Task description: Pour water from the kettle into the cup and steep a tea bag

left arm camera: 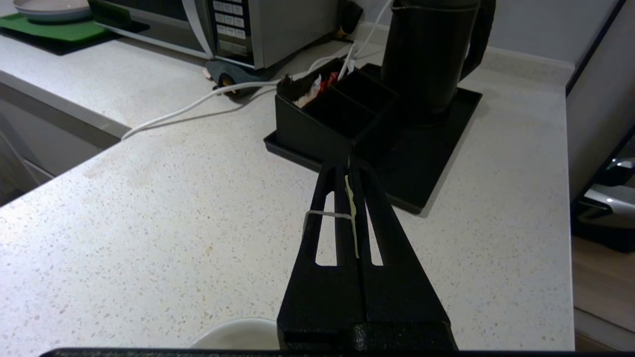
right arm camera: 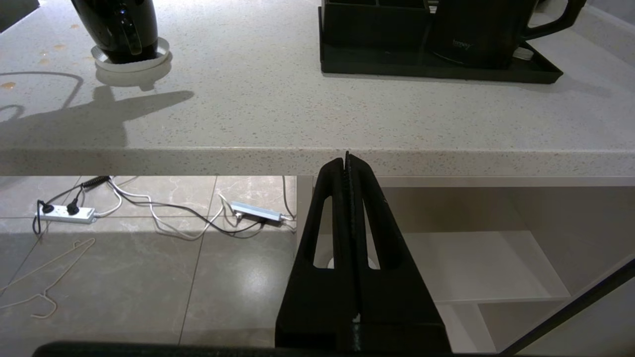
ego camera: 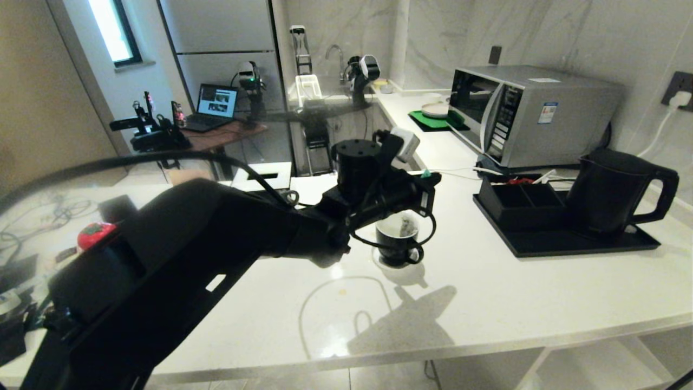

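The head view is dim and soft, with a bright window point(ego camera: 113, 30) blown out at upper left and wide-angle bending at the edges. Hard shadows of the arm and cup point(ego camera: 399, 244) fall on the glossy countertop point(ego camera: 487, 292) toward lower centre. The wrist views are brighter and sharper.

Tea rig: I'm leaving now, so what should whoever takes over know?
Left gripper: above the cup, jaws shut on the tea bag's tag and string; the bag hangs inside the cup.
Right gripper: parked above the counter edge, jaws shut, empty.
Kettle: on the black tray.
Done: bag in cup.
Left: can't tell whether water is poured; check, then steep.
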{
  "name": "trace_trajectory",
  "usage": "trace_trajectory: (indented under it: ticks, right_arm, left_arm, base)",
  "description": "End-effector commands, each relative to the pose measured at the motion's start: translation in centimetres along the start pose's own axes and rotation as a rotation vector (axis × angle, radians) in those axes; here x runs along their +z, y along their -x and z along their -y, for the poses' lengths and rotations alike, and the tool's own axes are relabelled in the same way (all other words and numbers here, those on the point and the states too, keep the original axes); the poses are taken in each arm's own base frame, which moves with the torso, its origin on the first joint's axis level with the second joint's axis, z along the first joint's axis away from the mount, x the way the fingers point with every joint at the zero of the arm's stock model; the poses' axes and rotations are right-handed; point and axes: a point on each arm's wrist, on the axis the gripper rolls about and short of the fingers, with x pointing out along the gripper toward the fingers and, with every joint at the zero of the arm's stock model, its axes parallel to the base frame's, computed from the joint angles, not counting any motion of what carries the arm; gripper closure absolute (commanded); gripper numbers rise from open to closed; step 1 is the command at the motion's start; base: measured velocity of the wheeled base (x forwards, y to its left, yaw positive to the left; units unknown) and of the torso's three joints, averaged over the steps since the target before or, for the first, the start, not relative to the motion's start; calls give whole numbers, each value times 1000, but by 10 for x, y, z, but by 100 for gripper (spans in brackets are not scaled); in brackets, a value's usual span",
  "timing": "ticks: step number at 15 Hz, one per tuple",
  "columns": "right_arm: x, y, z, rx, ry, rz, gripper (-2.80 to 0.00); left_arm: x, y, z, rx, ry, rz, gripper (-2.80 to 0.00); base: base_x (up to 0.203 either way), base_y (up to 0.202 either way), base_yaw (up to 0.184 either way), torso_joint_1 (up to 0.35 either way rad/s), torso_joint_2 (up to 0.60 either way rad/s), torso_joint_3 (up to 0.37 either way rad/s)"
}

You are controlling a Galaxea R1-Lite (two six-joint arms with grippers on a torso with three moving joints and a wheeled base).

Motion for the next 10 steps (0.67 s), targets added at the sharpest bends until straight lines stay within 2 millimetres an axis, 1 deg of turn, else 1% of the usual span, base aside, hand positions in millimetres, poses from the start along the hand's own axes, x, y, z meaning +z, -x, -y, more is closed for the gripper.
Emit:
trace_trajectory:
  ticks: [1,4,6,10]
  right_arm:
    - [0,0,0,1,1,-2,0]
    - [0,0,0,1,1,-2,0]
    - [0,0,0,1,1,-2,0]
    - [0,0,0,1,1,-2,0]
  left_arm:
    - [-8,-2,0,-3,3,-11,0]
    - [-20,-4,-2,0,11,-38,0]
    - [-22,-4,-3,4,13,-43,0]
    - [-34,-4,-6,8,20,-72,0]
  base:
    - [0,0,0,0,0,0]
    - [0,0,0,0,0,0]
    - [0,0,0,0,0,0]
    - [0,0,0,0,0,0]
